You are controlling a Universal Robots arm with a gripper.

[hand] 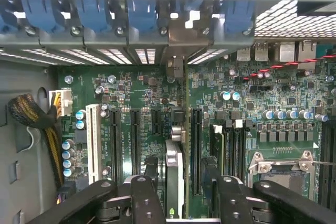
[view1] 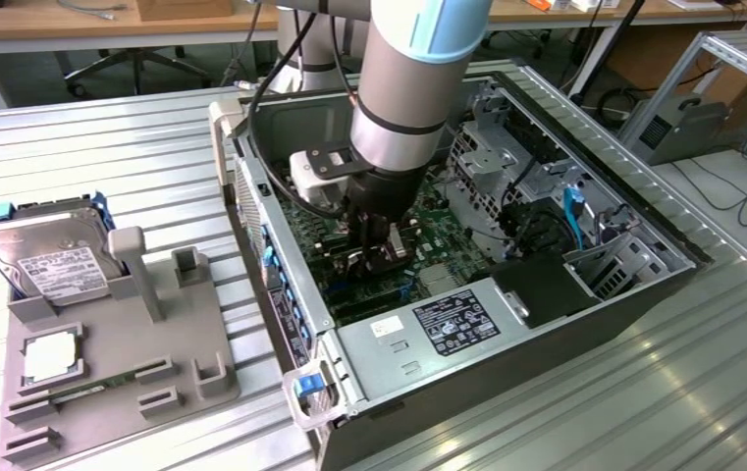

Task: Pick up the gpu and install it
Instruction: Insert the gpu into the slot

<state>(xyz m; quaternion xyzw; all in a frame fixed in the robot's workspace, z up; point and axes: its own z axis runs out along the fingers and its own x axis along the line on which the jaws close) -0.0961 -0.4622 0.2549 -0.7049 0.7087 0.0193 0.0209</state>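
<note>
arm (view1: 406, 88) blocks most of gpu (hand: 174, 177) in exterior view, barely makes it out down in open pc case (view1: 635, 285). wrist view: card stands on edge among motherboard (hand: 157, 98) slots, long axis running toward rear slot brackets (hand: 176, 35). gripper (hand: 178, 195) fingers (hand: 148, 198) spread either side, gaps visible, not clamping card. near end cut off

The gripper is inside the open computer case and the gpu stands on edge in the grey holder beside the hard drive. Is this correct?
Not quite. The wrist view shows the gpu standing on edge on the motherboard, between the fingers of the gripper. The gripper is indeed inside the open computer case.
</note>
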